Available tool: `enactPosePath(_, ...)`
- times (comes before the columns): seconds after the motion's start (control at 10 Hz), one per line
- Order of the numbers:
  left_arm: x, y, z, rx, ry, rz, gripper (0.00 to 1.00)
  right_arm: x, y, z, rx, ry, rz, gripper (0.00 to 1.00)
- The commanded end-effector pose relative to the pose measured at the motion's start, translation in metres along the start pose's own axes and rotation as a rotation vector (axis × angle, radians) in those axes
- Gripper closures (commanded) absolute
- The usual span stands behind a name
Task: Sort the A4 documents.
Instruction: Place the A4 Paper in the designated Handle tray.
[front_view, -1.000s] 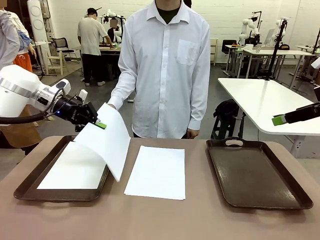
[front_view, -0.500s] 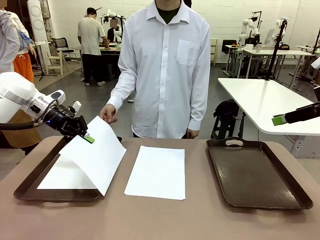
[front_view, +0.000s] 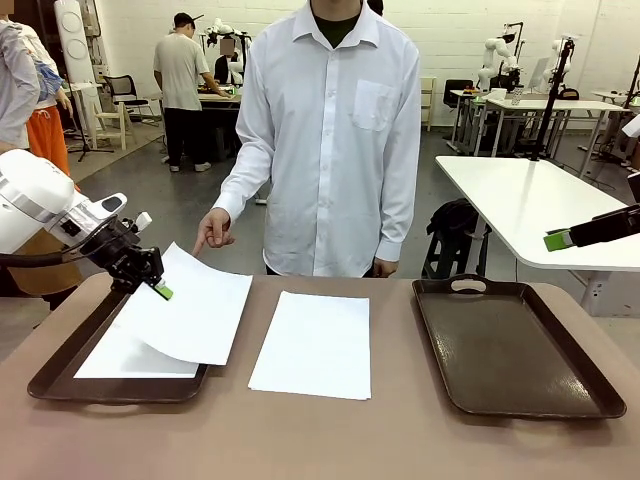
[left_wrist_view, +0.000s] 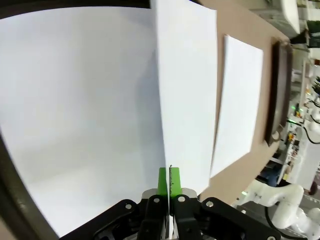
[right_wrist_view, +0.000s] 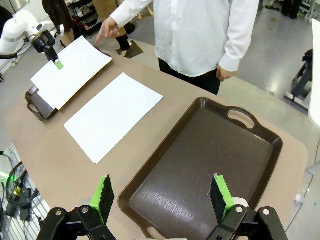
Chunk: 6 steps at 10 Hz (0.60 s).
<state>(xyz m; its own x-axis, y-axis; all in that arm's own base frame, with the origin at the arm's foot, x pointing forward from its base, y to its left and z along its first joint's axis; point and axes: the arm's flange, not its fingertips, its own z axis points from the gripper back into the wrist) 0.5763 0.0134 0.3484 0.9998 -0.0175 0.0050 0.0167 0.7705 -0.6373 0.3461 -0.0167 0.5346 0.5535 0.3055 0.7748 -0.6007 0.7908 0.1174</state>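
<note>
My left gripper (front_view: 157, 288) is shut on the edge of one A4 document (front_view: 195, 315), holding it low and slightly tilted over the left dark brown tray (front_view: 60, 372). A second sheet (front_view: 125, 358) lies flat in that tray beneath it. In the left wrist view the fingers (left_wrist_view: 163, 181) pinch the held sheet (left_wrist_view: 186, 90). A third sheet (front_view: 312, 343) lies on the table's middle. My right gripper (right_wrist_view: 161, 196) hangs open, with nothing in it, above the near end of the right tray (right_wrist_view: 210, 165); its green pad (front_view: 562, 239) shows at the front view's right edge.
A person in a white shirt stands at the far side, one hand (front_view: 212, 232) pointing down just behind the held sheet. The right tray (front_view: 510, 345) holds nothing. Brown tabletop (front_view: 330, 440) runs along the near edge.
My left gripper has moved left and down with the sheet, which has gone from steeply hanging to nearly flat over the left tray. The person's hand has come away from the sheet.
</note>
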Motion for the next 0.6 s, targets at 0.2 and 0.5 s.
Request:
enactPosePath(0.2, 0.000, 0.003, 0.021, 0.095, 0.009, 0.029, 0.99, -0.001, -0.002, -0.002, 0.016, -0.005, -0.006, 0.00)
enactPosePath(0.5, -0.001, 0.016, 0.023, 0.092, 0.019, 0.049, 0.99, -0.001, -0.002, -0.002, 0.016, -0.005, -0.006, 0.00)
